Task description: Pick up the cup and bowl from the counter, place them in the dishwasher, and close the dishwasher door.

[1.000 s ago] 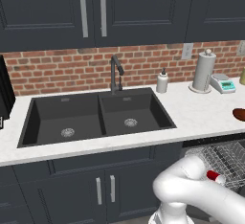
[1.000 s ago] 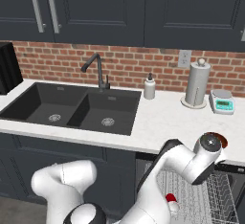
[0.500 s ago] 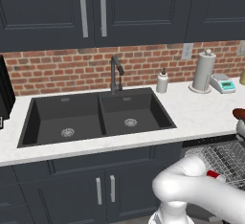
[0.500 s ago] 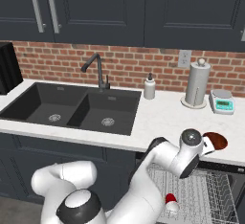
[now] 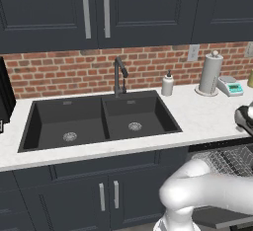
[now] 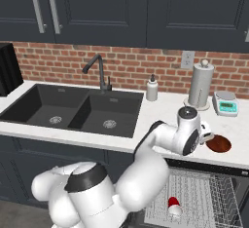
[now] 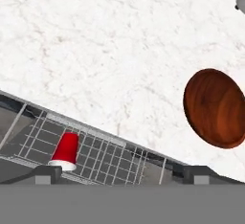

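We have the small red cup (image 6: 173, 204) lying in the dishwasher's silver wire rack (image 6: 204, 198), while the shallow reddish-brown bowl (image 6: 218, 143) waits near the speckled white counter's (image 6: 165, 109) front edge beside our gripper (image 6: 208, 136), whose grip state we cannot tell, and the dishwasher is open

Ahead of me a red brick backsplash (image 5: 59, 74) runs under dark upper cabinets (image 5: 94, 8) with long silver handles. A dark faucet (image 5: 119, 75) stands behind the black double sink (image 5: 99, 121). Right of it I see a white soap bottle (image 6: 152, 88), then a paper towel roll (image 6: 200, 84) upright on its holder, and just beside that a small kitchen scale (image 6: 226, 106) with a green display. A wall outlet (image 6: 186, 59) sits above them. At my far left stands a black appliance (image 6: 9, 68). Lower cabinets (image 5: 106, 195) carry short silver handles.
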### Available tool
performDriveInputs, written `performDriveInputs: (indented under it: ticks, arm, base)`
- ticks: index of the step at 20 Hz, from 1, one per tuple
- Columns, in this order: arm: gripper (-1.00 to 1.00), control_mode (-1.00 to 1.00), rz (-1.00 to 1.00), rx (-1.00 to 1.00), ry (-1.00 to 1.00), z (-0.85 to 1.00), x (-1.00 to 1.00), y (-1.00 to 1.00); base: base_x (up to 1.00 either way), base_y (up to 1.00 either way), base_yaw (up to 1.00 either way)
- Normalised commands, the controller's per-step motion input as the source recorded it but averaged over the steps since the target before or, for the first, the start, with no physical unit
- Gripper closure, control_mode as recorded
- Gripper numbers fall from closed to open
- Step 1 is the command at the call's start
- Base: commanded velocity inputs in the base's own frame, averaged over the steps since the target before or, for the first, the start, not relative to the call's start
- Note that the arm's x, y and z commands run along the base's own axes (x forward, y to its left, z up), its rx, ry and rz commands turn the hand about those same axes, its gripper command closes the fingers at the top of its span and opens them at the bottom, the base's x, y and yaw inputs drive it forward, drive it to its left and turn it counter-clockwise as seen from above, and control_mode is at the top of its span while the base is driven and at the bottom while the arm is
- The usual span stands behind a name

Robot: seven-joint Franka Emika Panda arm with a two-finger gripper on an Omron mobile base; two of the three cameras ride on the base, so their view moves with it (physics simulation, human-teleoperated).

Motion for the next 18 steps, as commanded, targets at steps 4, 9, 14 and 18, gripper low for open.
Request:
performDriveInputs:
  ticks: [4, 9, 14, 18]
  arm:
    - [-1.00, -1.00, 0.00, 0.00, 0.18, 0.00, 0.45, 0.00]
    - [-1.00, -1.00, -0.01, 0.00, 0.02, 0.00, 0.31, 0.00]
    - [-1.00, -1.00, -0.02, 0.01, 0.03, 0.00, 0.25, -0.06]
    - [-1.00, -1.00, 0.00, 0.05, 0.07, 0.00, 0.25, -0.21]
  base:
    - [0.00, 0.00, 0.00]
    - [0.00, 0.00, 0.00]
    - [0.00, 0.00, 0.00]
    - [0.00, 0.00, 0.00]
